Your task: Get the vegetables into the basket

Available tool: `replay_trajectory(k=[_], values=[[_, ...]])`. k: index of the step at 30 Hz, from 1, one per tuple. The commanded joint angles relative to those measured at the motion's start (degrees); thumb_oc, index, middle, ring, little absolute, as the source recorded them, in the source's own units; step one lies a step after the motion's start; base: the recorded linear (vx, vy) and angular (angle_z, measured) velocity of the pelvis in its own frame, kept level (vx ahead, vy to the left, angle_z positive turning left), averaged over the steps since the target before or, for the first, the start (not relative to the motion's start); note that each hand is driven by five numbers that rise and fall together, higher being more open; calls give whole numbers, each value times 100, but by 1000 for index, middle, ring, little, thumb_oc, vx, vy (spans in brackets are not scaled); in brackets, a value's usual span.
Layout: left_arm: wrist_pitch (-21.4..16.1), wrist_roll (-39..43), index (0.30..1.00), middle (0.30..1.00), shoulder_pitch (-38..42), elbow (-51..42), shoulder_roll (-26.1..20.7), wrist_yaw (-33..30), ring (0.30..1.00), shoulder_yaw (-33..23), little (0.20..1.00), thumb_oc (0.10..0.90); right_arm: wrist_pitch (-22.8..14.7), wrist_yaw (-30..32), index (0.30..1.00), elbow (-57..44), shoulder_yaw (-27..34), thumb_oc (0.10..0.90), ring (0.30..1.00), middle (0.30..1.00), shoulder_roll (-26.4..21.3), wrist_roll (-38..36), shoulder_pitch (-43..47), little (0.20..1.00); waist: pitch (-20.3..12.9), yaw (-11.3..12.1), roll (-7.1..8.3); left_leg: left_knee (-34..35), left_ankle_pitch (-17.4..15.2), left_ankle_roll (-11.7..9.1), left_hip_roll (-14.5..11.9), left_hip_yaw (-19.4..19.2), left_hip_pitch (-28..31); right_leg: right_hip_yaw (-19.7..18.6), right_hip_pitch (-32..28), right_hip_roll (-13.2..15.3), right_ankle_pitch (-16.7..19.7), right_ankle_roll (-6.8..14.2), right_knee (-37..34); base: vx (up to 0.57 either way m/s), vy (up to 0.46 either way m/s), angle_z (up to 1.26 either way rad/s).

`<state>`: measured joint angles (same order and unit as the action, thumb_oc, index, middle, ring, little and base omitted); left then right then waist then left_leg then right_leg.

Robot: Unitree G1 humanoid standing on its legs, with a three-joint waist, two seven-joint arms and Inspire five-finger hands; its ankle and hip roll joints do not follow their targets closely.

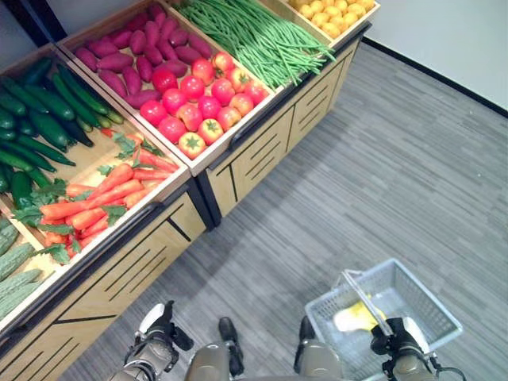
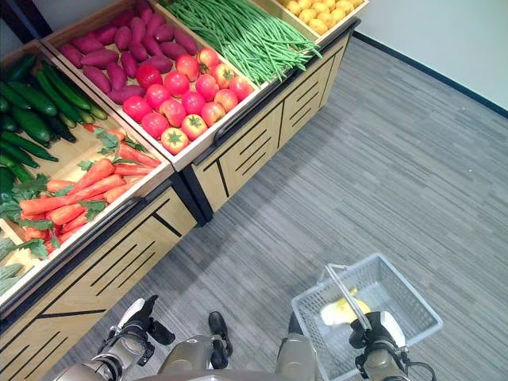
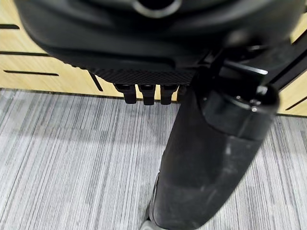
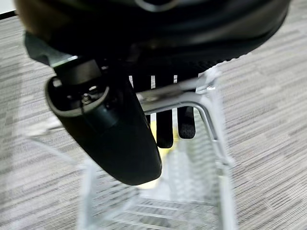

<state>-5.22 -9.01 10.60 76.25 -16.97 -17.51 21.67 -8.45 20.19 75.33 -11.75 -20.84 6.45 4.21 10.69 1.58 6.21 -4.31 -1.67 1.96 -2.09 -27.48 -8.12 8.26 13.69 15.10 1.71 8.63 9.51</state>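
A pale plastic basket [image 1: 426, 292] hangs low over the floor at the lower right. My right hand [image 1: 401, 343] is shut on its handle [image 4: 192, 98], the fingers [image 4: 165, 129] hooked over the bar. A yellow item [image 1: 355, 317] lies inside the basket. My left hand [image 1: 155, 337] hangs at the lower left, relaxed and holding nothing, beside the stand's front. The wooden produce stand [image 1: 143, 262] holds carrots [image 1: 103, 198], cucumbers [image 1: 40, 111], tomatoes [image 1: 198, 103], purple sweet potatoes [image 1: 135, 48] and green beans [image 1: 262, 36].
Yellow fruit [image 1: 333, 12] fills the far bin, and ridged green gourds [image 1: 12, 266] lie at the near left. Grey striped floor [image 1: 381, 175] stretches right of the stand to a white wall [image 1: 452, 32].
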Motion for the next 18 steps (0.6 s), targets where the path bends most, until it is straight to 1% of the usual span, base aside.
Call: replay_trajectory(k=[1, 2, 3, 4, 6, 8, 9, 10, 12, 13, 16, 18], values=[[-66, -25, 1000, 1000, 17, -65, -20, -91, 1000, -274, 1000, 900, -7, 258, 300, 65, 1, 400, 300, 300, -333, 13, 23, 300, 190, 76, -9, -15, 94, -273, -164, 300, 9, -170, -443, 212, 1132, 346, 33, 3, 83, -3], [-72, -7, 1000, 1000, -11, -66, -11, -81, 1000, -277, 1000, 900, 0, 244, 300, 90, -11, 400, 300, 300, -332, 22, 33, 300, 197, 71, -27, 75, 120, -243, -128, 308, 55, -202, -390, 215, 1194, 353, 170, 27, 136, -3], [-99, 41, 1000, 1000, -42, -77, 14, -39, 1000, -264, 1000, 900, -4, 219, 300, 139, -25, 400, 300, 300, -334, -1, 67, 300, 214, 10, -157, 293, 192, -194, -100, 437, 174, -537, -215, 26, 1124, 299, 638, 26, 106, -2], [-99, 41, 1000, 1000, -41, -76, 15, -39, 1000, -265, 1000, 900, -5, 218, 300, 140, -26, 400, 300, 300, -334, -2, 68, 300, 215, 11, -156, 297, 194, -194, -99, 435, 177, -540, -212, 27, 1121, 299, 643, 58, 81, 2], [-109, 69, 1000, 1000, -33, -64, 22, -29, 1000, -234, 1000, 900, -30, 214, 300, 160, -54, 400, 300, 300, -325, -35, 100, 300, 233, -45, -211, 402, 221, -199, -101, 555, 282, -874, -87, -264, 833, 209, 663, 72, 2, 16], [-117, 81, 1000, 1000, -12, -20, 17, 11, 1000, -222, 1000, 900, -63, 226, 300, 172, -86, 400, 300, 300, -311, -74, 136, 300, 275, -70, -269, 423, 228, -234, -129, 640, 340, -1033, 90, -496, 478, 127, 540, 85, -13, 32], [-119, 77, 1000, 1000, 17, 4, 16, 14, 1000, -209, 1000, 900, -79, 232, 300, 178, -79, 400, 300, 300, -316, -109, 156, 300, 304, -90, -285, 401, 210, -250, -129, 701, 358, -1088, 174, -581, 361, 110, 449, 85, -31, 44], [-124, 85, 1000, 1000, 33, 17, 15, 18, 1000, -199, 1000, 900, -95, 249, 300, 179, -95, 400, 300, 300, -324, -123, 181, 300, 334, -116, -289, 376, 180, -267, -109, 768, 387, -1179, 266, -654, 361, 108, 303, 97, -59, 49], [-114, 105, 1000, 1000, 80, 75, 4, 36, 1000, -228, 1000, 900, -112, 243, 300, 175, -114, 400, 300, 300, -345, -155, 236, 300, 364, -185, -274, 312, 94, -300, -53, 908, 444, -1398, 477, -784, 492, 126, 6, 139, -81, 55], [-110, 138, 1000, 1000, 94, 95, 7, 35, 1000, -260, 1000, 900, -109, 255, 300, 168, -127, 400, 300, 300, -369, -168, 266, 300, 383, -239, -267, 288, 31, -311, -6, 1009, 508, -1579, 642, -875, 562, 135, -136, 178, -76, 43], [-87, 144, 1000, 1000, 109, 164, 24, 58, 1000, -301, 1000, 900, -102, 236, 300, 117, -116, 400, 300, 300, -407, -193, 238, 300, 414, -370, -267, 222, -137, -339, 75, 1332, 704, -1784, 811, -1007, 699, 148, -348, 193, -105, 68], [-69, 158, 1000, 1000, 99, 190, 33, 42, 1000, -327, 1000, 900, -75, 226, 300, 81, -112, 400, 300, 300, -433, -194, 230, 300, 414, -430, -265, 242, -235, -361, 125, 1539, 865, -1781, 924, -1085, 780, 147, -390, 175, -134, 91]])
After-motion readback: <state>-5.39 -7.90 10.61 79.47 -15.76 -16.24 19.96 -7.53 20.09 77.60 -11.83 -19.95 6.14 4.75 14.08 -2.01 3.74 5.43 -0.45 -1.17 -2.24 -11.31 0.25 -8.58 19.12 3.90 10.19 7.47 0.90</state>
